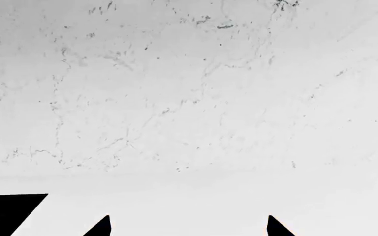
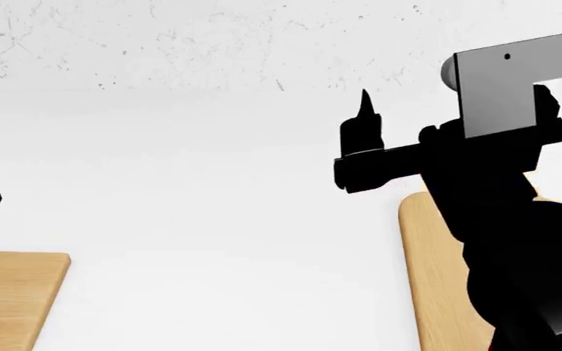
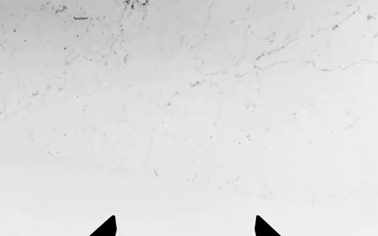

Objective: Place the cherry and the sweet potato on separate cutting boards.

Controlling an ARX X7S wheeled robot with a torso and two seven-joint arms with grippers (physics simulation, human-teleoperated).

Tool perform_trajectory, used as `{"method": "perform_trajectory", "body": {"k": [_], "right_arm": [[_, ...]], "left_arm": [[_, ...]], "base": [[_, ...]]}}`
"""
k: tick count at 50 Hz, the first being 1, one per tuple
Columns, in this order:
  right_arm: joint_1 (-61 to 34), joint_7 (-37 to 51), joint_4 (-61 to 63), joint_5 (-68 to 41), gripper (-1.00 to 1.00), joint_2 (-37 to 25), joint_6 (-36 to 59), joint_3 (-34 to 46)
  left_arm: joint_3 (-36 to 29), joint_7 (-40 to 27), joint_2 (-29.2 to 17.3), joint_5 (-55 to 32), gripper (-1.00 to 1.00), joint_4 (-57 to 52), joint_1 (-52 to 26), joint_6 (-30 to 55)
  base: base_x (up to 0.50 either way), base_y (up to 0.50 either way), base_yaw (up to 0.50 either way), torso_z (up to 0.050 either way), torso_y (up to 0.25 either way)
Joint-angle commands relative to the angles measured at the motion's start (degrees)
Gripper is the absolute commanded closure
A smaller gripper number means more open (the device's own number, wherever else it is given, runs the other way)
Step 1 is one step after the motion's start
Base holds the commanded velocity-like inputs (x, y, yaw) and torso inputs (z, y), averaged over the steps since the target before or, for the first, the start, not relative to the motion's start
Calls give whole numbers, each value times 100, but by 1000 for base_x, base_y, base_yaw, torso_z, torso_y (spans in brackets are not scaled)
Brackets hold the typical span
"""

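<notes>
Cherry and sweet potato: absent from all three views, so whereabouts cannot be told.

Left wrist view: left tool (image 1: 189, 227) spread wide, two dark fingertips (image 1: 101, 227) apart with nothing between, facing bare marbled wall (image 1: 175, 88).

Head view: two boards on the white surface (image 2: 213, 234), one at lower left (image 2: 8, 292), one at lower right (image 2: 435, 278), both bare where visible. Right tool (image 2: 379, 157) raised above the right board, one finger (image 2: 363, 121) pointing up. Only a dark sliver of the left arm at the left edge.

Right wrist view: right tool (image 3: 185, 227) likewise wide and empty, tips (image 3: 108, 227) framing blank wall.

Judged as the very start: nothing grasped, nothing placed. Next move calls for finding the produce, probably by tilting head or arms down, then closing on one piece.
</notes>
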State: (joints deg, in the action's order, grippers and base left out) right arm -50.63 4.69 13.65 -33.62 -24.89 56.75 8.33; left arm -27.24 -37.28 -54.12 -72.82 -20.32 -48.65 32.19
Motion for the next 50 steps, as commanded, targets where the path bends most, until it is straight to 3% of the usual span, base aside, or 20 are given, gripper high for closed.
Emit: {"method": "perform_trajectory", "body": {"k": [1, 11, 20, 34, 50], "right_arm": [[-482, -95, -313, 106, -100, 126, -130, 200], [-646, -8, -99, -5, -100, 105, 40, 107], [-851, 86, 154, -149, -100, 61, 187, -92], [-1136, 100, 223, -52, -100, 14, 22, -60], [-1275, 150, 147, 63, -100, 105, -402, -166]], "left_arm": [[-208, 173, 504, -11, -100, 104, -1079, 501], [-161, 208, 879, -423, -100, 683, -2212, 992], [-173, 398, 1154, -692, -100, 916, -2680, 1180], [-117, 306, 1221, -848, -100, 706, -2950, 1255], [10, 199, 1118, -922, -100, 485, -2682, 1083]], "base": [[0, 0, 0, 0, 0], [0, 0, 0, 0, 0], [0, 0, 0, 0, 0], [0, 0, 0, 0, 0], [0, 0, 0, 0, 0]]}}
